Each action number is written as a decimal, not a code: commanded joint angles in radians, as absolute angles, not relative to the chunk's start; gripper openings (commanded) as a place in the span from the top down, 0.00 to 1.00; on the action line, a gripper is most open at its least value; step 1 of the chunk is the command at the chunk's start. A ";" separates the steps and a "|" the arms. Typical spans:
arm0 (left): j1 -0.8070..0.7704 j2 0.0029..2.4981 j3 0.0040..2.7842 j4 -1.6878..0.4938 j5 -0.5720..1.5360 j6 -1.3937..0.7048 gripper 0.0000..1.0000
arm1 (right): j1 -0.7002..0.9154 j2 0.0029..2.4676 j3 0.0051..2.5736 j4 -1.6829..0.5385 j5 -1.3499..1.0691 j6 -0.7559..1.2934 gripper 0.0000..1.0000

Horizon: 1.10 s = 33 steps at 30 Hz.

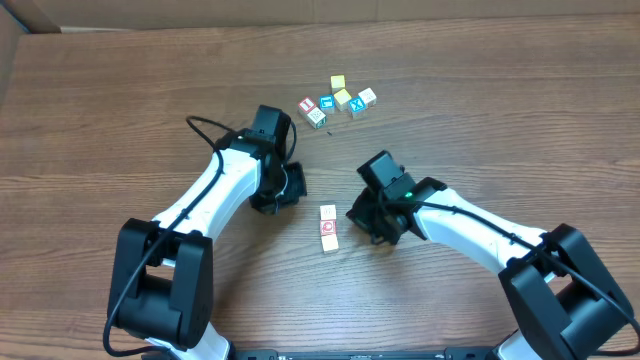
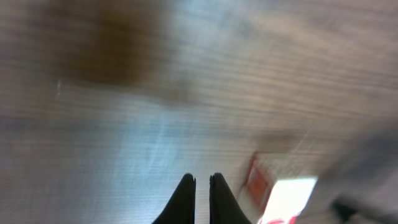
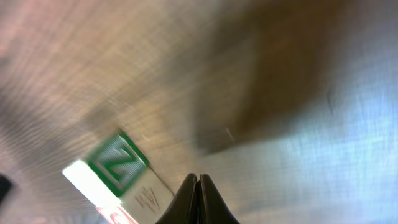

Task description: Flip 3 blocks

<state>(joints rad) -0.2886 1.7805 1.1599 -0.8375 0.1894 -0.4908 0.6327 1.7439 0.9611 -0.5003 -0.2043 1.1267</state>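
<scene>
Row of three tiny pale wooden alphabet cubes (image 1: 328, 228) lies on the brown wood-grain counter (image 1: 150, 120), just beside the right pincer (image 3: 198, 186) and near the left pincer (image 2: 202, 186); both are pinched shut and empty, probably so joined tips can tip cubes over

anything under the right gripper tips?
Only bare table shows below the shut right gripper. The row of blocks lies off to one side, green Z face showing. Overhead, that spot is covered.
</scene>
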 commanded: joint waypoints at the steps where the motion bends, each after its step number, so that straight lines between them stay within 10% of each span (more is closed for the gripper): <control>1: -0.316 1.792 1.159 -0.882 0.184 -0.467 0.96 | 0.622 1.742 0.970 -0.446 -0.137 0.845 0.96; 33: -0.422 1.794 1.028 -0.725 0.198 -0.539 0.96 | 0.627 1.745 0.970 -0.405 -0.046 0.750 0.96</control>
<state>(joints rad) -0.4191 1.7809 1.0336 -0.7326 0.1905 -0.5224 0.6224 1.7439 0.9611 -0.4114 -0.0593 0.7586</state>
